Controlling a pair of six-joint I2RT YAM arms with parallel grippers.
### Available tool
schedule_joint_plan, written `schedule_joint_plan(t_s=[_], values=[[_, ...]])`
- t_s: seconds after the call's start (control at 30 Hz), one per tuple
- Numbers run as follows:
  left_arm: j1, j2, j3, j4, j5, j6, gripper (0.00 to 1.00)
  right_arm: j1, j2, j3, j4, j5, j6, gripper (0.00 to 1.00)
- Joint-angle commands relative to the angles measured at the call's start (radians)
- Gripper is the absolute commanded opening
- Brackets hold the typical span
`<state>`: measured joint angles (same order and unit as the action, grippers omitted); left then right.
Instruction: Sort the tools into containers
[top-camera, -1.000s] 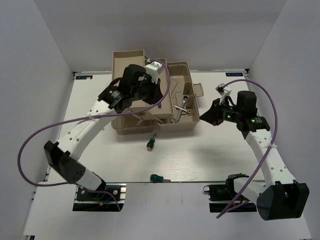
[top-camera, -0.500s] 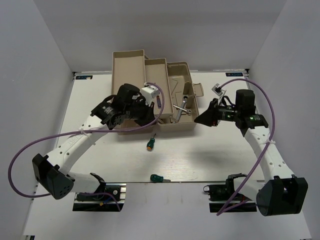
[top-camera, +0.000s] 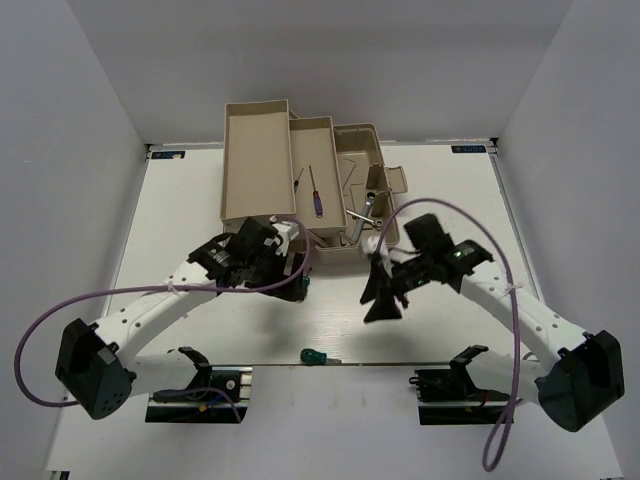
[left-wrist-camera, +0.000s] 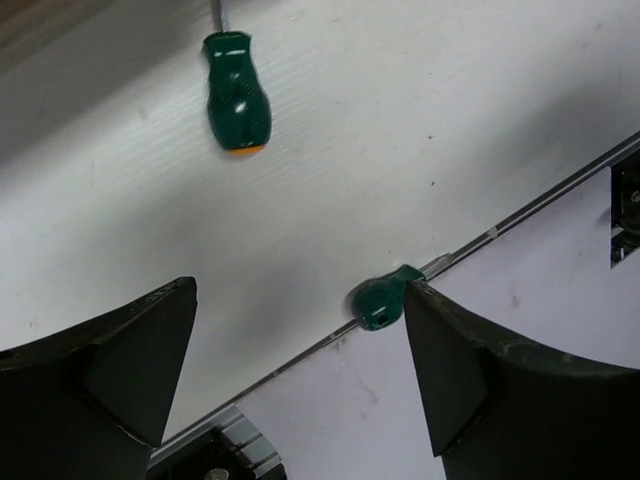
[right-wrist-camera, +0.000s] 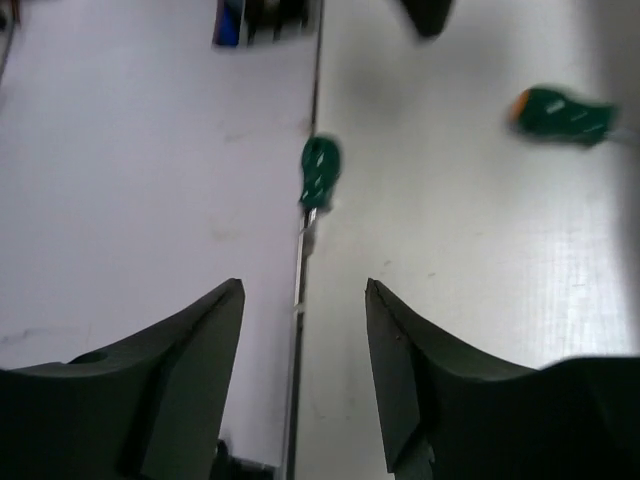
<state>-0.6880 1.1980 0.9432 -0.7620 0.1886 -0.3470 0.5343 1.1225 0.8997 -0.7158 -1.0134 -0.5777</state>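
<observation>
One stubby green-handled screwdriver (left-wrist-camera: 237, 92) lies on the table just in front of the toolbox; my left gripper (top-camera: 292, 286) hovers over it, open and empty, and covers it from above. The other green screwdriver (top-camera: 313, 355) lies at the table's near edge (right-wrist-camera: 320, 172). My right gripper (top-camera: 383, 302) hangs open above the table to its right, nothing between its fingers (right-wrist-camera: 215, 330). A thin purple screwdriver (top-camera: 315, 196) rests in the toolbox's middle tray (top-camera: 330, 130). Silver wrenches (top-camera: 361, 217) lie in the right compartment.
The beige fold-out toolbox spreads across the back, with a large left tray (top-camera: 255, 150) and a right compartment (top-camera: 368, 152). White walls enclose the table on three sides. Arm bases and clamps (top-camera: 200, 385) sit below the near edge.
Both arms swung away from the toolbox toward the near middle of the table. Both grippers went from shut to open. The purple screwdriver in the middle tray is now uncovered.
</observation>
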Motion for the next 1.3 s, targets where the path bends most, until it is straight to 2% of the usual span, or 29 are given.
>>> schedule_joint_plan(t_s=[0.0,0.07,0.1,0.17,0.3,0.33,0.47,0.63,0.8,1.03,1.13,1.2,1.27], values=[[-0.008,-0.089,-0.029,0.029,-0.084,-0.075,0.94,0.151,-0.013,-0.094,0.008,0.185,-0.122,0.61],[-0.008,-0.122,-0.07,0.018,-0.098,-0.093,0.94,0.2,0.02,-0.111,0.027,0.24,-0.122,0.67],[-0.018,-0.133,-0.083,0.018,-0.11,-0.107,0.94,0.267,0.036,-0.119,0.064,0.275,-0.119,0.74],[-0.018,-0.162,-0.11,0.004,-0.142,-0.122,0.94,0.323,0.063,-0.13,0.097,0.341,-0.099,0.79],[-0.018,-0.205,-0.141,-0.042,-0.199,-0.175,0.94,0.432,0.126,-0.148,0.229,0.42,-0.024,0.81],[-0.018,-0.227,-0.141,-0.054,-0.199,-0.175,0.94,0.469,0.132,-0.162,0.309,0.439,0.017,0.81],[-0.018,-0.276,-0.162,-0.089,-0.254,-0.246,0.94,0.564,0.21,-0.168,0.438,0.6,0.105,0.77],[-0.018,-0.316,-0.162,-0.183,-0.302,-0.363,0.94,0.67,0.293,-0.142,0.525,0.699,0.16,0.72],[-0.018,-0.38,-0.162,-0.253,-0.357,-0.481,0.94,0.736,0.368,-0.113,0.558,0.733,0.217,0.72],[-0.018,-0.425,-0.172,-0.304,-0.377,-0.521,0.94,0.786,0.467,-0.079,0.615,0.782,0.285,0.67],[-0.018,-0.425,-0.162,-0.316,-0.377,-0.53,0.94,0.794,0.502,-0.053,0.621,0.8,0.295,0.62],[-0.018,-0.425,-0.162,-0.316,-0.377,-0.53,0.94,0.794,0.52,-0.041,0.621,0.811,0.306,0.56],[-0.018,-0.425,-0.176,-0.295,-0.359,-0.509,0.94,0.791,0.523,-0.039,0.621,0.823,0.305,0.44]])
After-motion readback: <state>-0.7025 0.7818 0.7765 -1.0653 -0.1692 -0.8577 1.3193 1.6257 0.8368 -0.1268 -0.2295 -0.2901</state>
